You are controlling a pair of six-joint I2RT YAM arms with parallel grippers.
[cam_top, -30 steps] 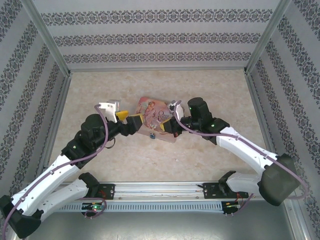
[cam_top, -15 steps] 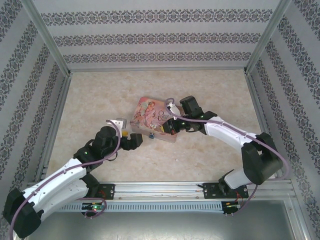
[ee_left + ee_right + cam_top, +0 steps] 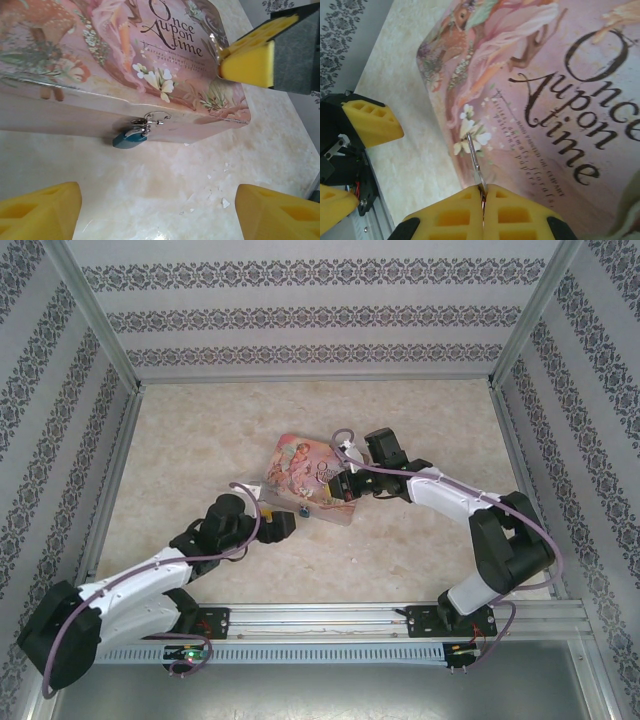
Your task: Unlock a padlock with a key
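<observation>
On the marbled tabletop (image 3: pixel 420 430) the pink "Once Upon a Time" tin (image 3: pixel 300 470) lies flat near the middle, unmoved over the last second. The left gripper (image 3: pixel 283 526) has changed most. A second ago it was up beside the tin's left edge; it has since dropped low and swung round to the near side. It now faces the tin's front wall with its jaws spread wide, a yellow pad at each lower corner of the left wrist view. The right gripper (image 3: pixel 482 192) has drawn in over the lid's near right part, its jaws pressed together on the key (image 3: pixel 473 152). The key's thin blade sticks out over the printed flowers towards the front edge. The padlock (image 3: pixel 129 138) hangs from a silver hasp (image 3: pixel 150 120) on that front wall, its blue body tilted, ahead of the open left jaws and apart from them. Both grippers look staged: the left to steady the lock, the right to bring the key down.
</observation>
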